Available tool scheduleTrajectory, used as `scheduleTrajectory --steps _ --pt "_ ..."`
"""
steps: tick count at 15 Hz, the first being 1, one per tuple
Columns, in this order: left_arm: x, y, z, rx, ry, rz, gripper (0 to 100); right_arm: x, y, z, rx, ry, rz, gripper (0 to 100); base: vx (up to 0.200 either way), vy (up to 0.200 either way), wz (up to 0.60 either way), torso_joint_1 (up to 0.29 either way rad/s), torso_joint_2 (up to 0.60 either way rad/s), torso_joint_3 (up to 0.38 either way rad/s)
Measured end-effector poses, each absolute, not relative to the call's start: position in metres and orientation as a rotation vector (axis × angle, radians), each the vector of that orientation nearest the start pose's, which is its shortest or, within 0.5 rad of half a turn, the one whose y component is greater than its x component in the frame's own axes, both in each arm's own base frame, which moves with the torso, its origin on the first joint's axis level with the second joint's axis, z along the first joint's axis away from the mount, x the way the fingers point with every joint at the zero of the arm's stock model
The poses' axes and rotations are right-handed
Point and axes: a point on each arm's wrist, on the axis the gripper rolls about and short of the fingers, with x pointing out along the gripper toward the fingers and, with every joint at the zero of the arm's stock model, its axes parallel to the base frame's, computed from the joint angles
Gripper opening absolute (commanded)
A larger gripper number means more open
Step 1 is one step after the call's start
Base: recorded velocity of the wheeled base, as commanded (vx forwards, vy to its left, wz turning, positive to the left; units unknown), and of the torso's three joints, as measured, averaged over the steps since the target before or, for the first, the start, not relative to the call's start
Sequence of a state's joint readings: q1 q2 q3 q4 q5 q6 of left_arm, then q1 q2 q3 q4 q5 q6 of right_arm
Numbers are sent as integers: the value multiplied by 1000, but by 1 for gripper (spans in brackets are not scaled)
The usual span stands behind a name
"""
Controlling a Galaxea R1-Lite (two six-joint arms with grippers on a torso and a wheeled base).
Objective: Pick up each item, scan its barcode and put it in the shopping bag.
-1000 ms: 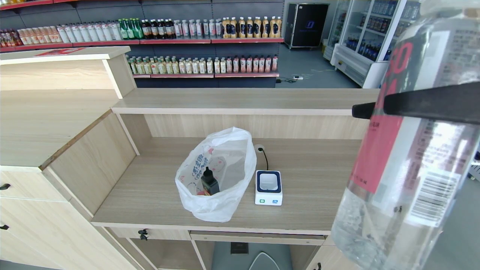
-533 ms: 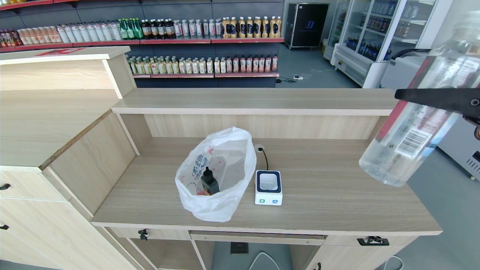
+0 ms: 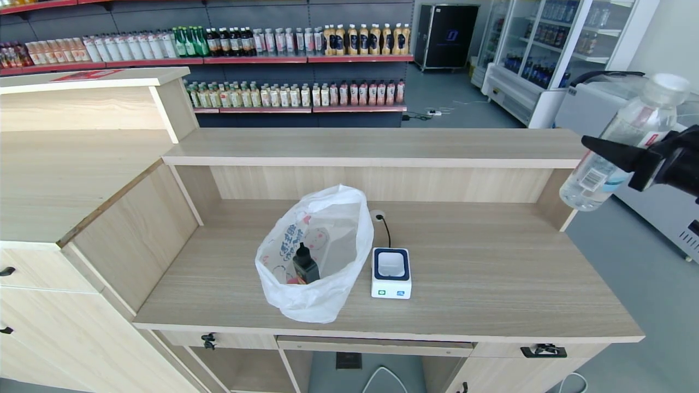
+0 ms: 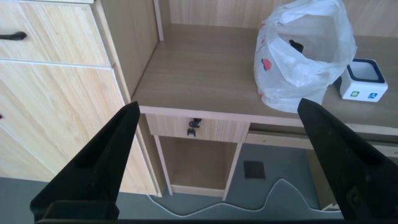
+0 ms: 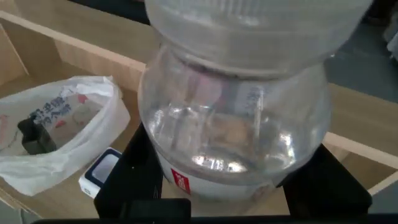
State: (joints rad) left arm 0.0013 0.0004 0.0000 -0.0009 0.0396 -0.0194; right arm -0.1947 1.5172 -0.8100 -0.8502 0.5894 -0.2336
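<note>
My right jaws clamp the water bottle (image 3: pixel 628 128) in the air, at two o'clock off the bench (image 3: pixel 491 284); my left jaws gape wide. The scanner (image 3: pixel 391 272) sits at three o'clock of the shopping bag (image 3: pixel 322 240)

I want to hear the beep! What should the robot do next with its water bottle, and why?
Probably swing the right gripper toward the scanner. It holds the water bottle up beyond the right end of the counter, far from the scanner beside the shopping bag, so the barcode likely is not scanned yet.
</note>
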Motion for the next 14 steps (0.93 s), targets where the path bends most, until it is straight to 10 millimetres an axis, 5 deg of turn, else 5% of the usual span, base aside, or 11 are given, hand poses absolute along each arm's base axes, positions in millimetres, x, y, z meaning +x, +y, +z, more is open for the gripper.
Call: scheduleTrajectory --steps 4,9,14 --pt "-23 1 76 -19 -1 40 100 270 -61 221 -468 -161 296 0 0 0 0 0 0 0" --pt "-23 1 76 -20 -1 40 100 273 -65 217 -546 -228 269 0 0 0 0 0 0 0" --pt "-23 1 76 -19 -1 40 100 278 -66 211 -600 -194 204 0 0 0 600 3 1 3"
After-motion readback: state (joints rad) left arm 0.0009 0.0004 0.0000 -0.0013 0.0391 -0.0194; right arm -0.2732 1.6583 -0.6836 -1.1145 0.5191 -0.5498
